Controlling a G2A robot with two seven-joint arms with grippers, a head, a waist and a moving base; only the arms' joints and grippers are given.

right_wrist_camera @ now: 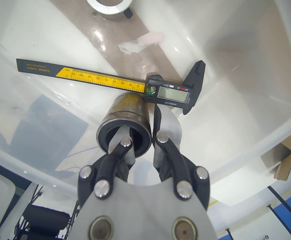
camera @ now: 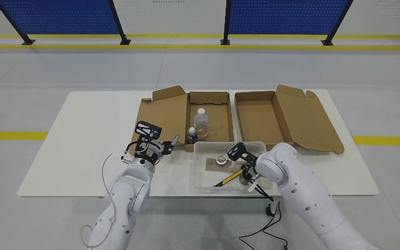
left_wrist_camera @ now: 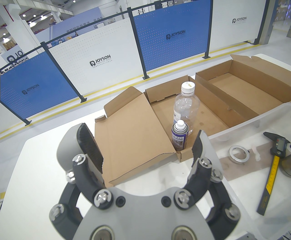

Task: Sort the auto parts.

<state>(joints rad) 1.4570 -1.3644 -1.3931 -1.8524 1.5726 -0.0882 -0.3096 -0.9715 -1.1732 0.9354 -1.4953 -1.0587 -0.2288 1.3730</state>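
A clear plastic bin (camera: 199, 182) holds a dark metal sleeve (right_wrist_camera: 127, 113), a yellow and black digital caliper (right_wrist_camera: 109, 78) and a silver ring (right_wrist_camera: 109, 3). My right gripper (right_wrist_camera: 145, 118) is down in the bin, closing on the sleeve's wall with one finger inside the bore and the other outside. The caliper lies just beyond the sleeve. My left gripper (left_wrist_camera: 142, 134) hovers open with nothing between its fingers, over the table at the near corner of the left cardboard box (camera: 209, 119). In that box stand a clear bottle (left_wrist_camera: 186, 106) and a small spray can (left_wrist_camera: 179, 136).
A second open cardboard box (camera: 259, 122) sits to the right of the first, its flaps spread out on the white table (camera: 81, 137). The bin stands in front of both boxes. Blue and white fence panels (camera: 62, 15) stand beyond the table.
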